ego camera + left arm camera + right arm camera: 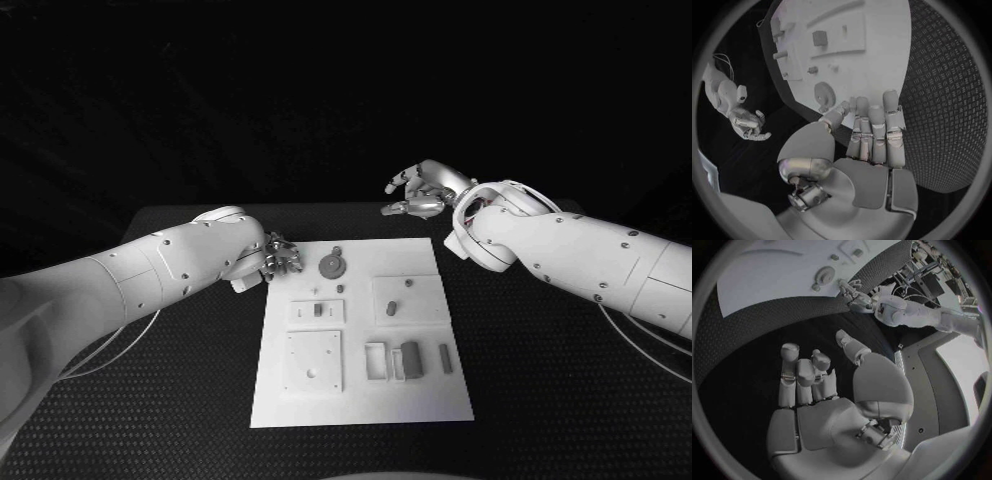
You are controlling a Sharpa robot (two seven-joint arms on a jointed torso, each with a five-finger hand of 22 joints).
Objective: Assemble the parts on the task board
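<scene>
Board: the white task board (361, 400) is laid flat in the middle of the black table (577, 400).
Parts: a round part (333, 266) is seen near the far end of the board. A small dark block (317, 310) is set in an oblong plate. A long dark part (411, 359) is stood in a tray near the front, with a thin bar (446, 358) just beside it.
Left hand: the left hand (278, 255) is held at the far left corner of the board, close to the round part. Its fingers (873, 130) are curled in and nothing is held.
Right hand: the right hand (421, 190) is kept up past the far edge of the board. Its fingers (804, 377) are loosely spread and nothing is held.
</scene>
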